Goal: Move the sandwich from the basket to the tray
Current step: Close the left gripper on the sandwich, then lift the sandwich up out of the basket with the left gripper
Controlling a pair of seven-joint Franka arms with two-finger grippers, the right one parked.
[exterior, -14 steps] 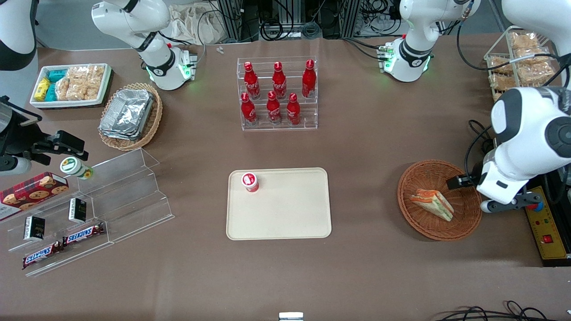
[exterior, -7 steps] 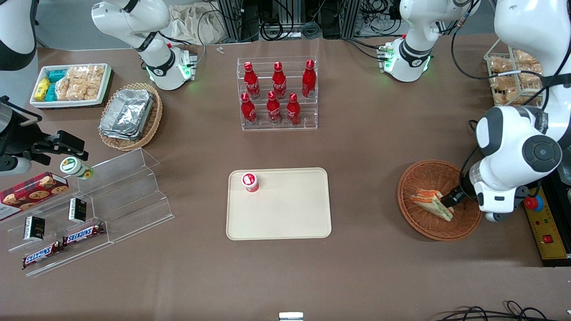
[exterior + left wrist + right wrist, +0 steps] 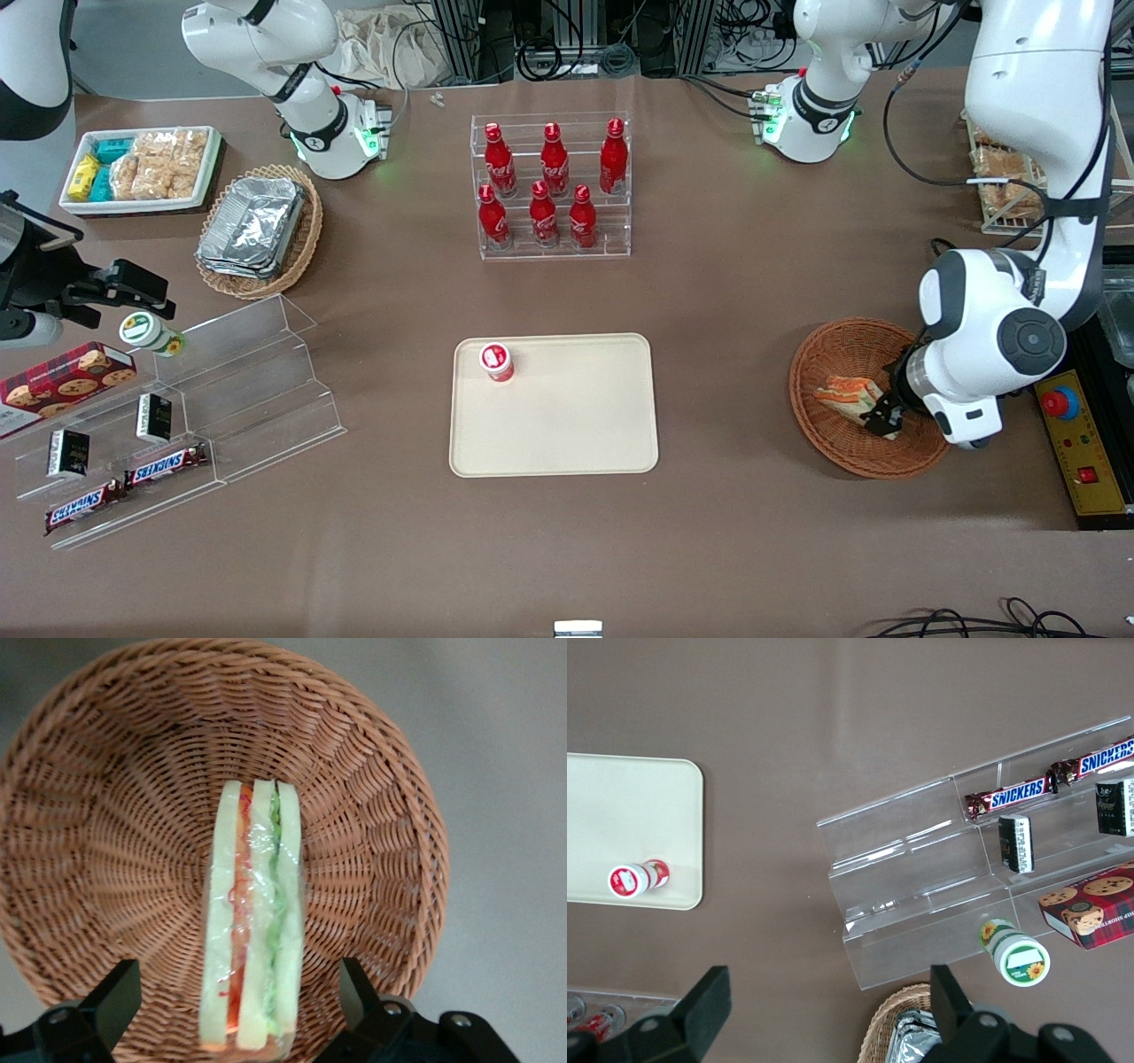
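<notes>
The sandwich (image 3: pixel 846 392) (image 3: pixel 252 921), a clear-wrapped wedge showing orange and green layers, lies in the reddish-brown wicker basket (image 3: pixel 842 456) (image 3: pixel 97 815) toward the working arm's end of the table. My left arm's gripper (image 3: pixel 882 417) (image 3: pixel 237 992) is above the basket, open. Its two black fingers (image 3: pixel 117 997) hang above the sandwich's wide end with a gap on each side. The cream-beige tray (image 3: pixel 576 425) (image 3: pixel 629 797) lies flat at mid-table, with a small red-and-white can (image 3: pixel 497 361) standing on its corner farthest from the camera.
A clear rack of red bottles (image 3: pixel 551 186) stands farther from the camera than the tray. A yellow control box with a red button (image 3: pixel 1076 443) sits beside the basket. Toward the parked arm's end are a stepped acrylic shelf (image 3: pixel 239 390) and a tan basket of foil containers (image 3: pixel 257 230).
The working arm swung in from the basket's outer rim and lowered. Its gripper moved from beside the sandwich to above it. The sandwich has not moved.
</notes>
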